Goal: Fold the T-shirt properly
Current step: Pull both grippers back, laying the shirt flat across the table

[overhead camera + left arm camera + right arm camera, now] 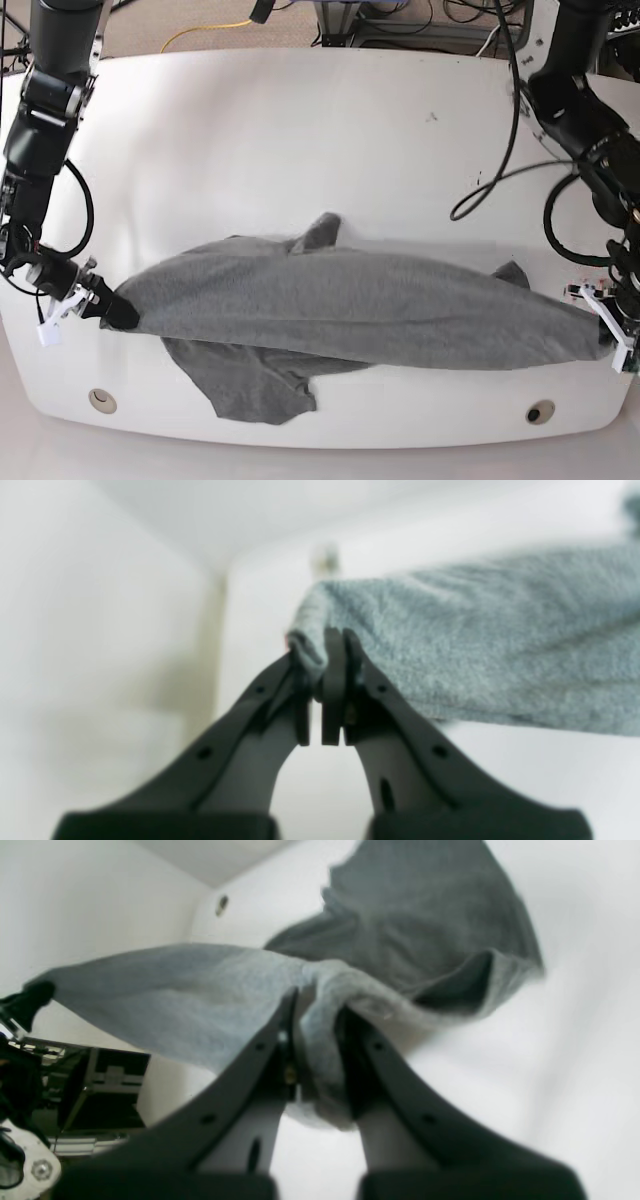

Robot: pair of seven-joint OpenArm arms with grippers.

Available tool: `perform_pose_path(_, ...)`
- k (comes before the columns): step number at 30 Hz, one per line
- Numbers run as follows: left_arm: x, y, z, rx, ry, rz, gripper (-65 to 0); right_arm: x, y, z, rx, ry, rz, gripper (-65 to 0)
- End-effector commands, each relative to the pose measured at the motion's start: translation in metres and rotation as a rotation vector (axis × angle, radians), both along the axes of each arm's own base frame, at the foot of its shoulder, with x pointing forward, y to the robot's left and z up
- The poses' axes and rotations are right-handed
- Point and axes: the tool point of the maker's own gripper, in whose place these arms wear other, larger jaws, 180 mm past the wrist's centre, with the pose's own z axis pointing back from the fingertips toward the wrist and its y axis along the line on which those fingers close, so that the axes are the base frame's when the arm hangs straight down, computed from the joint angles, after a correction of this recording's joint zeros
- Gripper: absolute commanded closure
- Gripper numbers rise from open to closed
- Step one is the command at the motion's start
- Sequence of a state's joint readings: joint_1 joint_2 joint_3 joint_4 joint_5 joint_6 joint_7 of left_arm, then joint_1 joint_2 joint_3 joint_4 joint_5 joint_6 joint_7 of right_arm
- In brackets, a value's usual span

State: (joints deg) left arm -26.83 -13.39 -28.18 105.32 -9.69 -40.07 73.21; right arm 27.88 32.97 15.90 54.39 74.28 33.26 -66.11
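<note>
Stretching the shirt [340, 305] across the lower half of the base view, the left gripper [316, 672] and right gripper [320, 1055] each pinch cloth; a flap hangs lower left, so neat folding and laying flat seemingly remain.

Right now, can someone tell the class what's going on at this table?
Two robot arms are working on a grey T-shirt. The left gripper and the right gripper are each clamped on the cloth, so it stretches between them across the white table. Some of the shirt hangs or lies beyond that stretched part, and it isn't folded into a neat shape yet.
</note>
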Motion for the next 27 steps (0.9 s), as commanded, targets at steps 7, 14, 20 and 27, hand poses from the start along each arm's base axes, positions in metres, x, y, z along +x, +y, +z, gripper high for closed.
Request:
perform_pose_path(7, -0.076, -0.008, -0.087, -0.022, 0.186, 0.030, 0.0, -0.050, -0.003, -0.033, 0.026, 0.041, -0.006, 0.0)
perform_pose_path(14, -0.154, 0.007, -0.151, -0.065, 0.382, 0.131, 0.0, -0.098, 0.001, -0.068, 0.058, 0.140, 0.003, 0.0)
perform_pose_path(20, -0.214, 0.019, -0.183, -0.064, 0.532, 0.188, 0.0, -0.136, -0.004, -0.082, 0.026, 0.181, -0.007, 0.0)
perform_pose_path(27, -0.256, 0.027, -0.198, -0.074, 0.599, 0.236, -0.1, -0.164, -0.007, -0.104, 0.030, 0.261, -0.025, 0.0)
